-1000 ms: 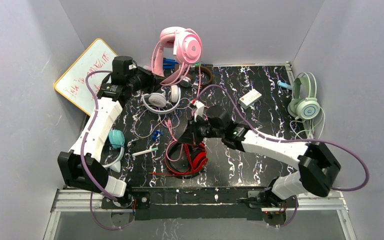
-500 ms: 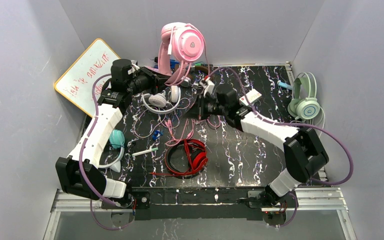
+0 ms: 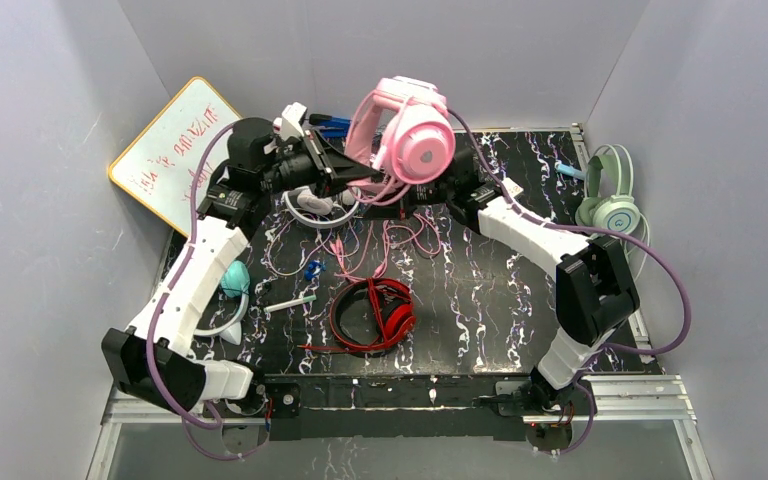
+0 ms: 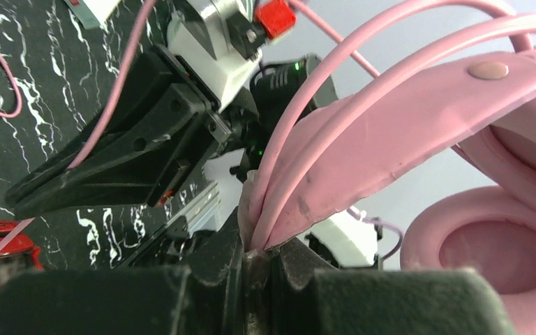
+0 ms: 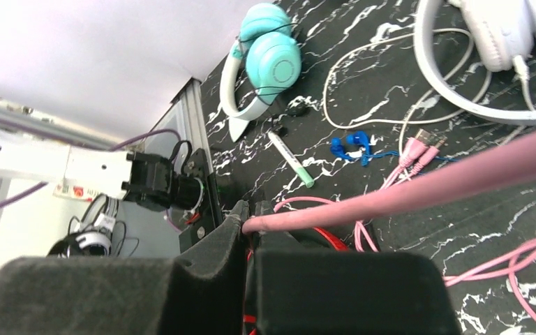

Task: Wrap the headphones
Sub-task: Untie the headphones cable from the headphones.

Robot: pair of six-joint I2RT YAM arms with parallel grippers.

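Pink padded over-ear headphones (image 3: 415, 140) hung just beyond the left gripper (image 4: 255, 255).
Its jaws clamped the headband (image 4: 405, 118); the right gripper (image 5: 249, 227) pinched the pink cord (image 5: 426, 185).

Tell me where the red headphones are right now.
In the top view, the red headphones lie flat on the table near its front edge, about mid-width, just right of the green-tipped marker.

Even, diffuse overhead light with only faint shadows; the top view is sharp, while in the wrist views the near fingers (image 4: 112, 300) blur, the pink headphones (image 4: 405, 132) look soft, and the wall (image 5: 77, 56) is washed out.
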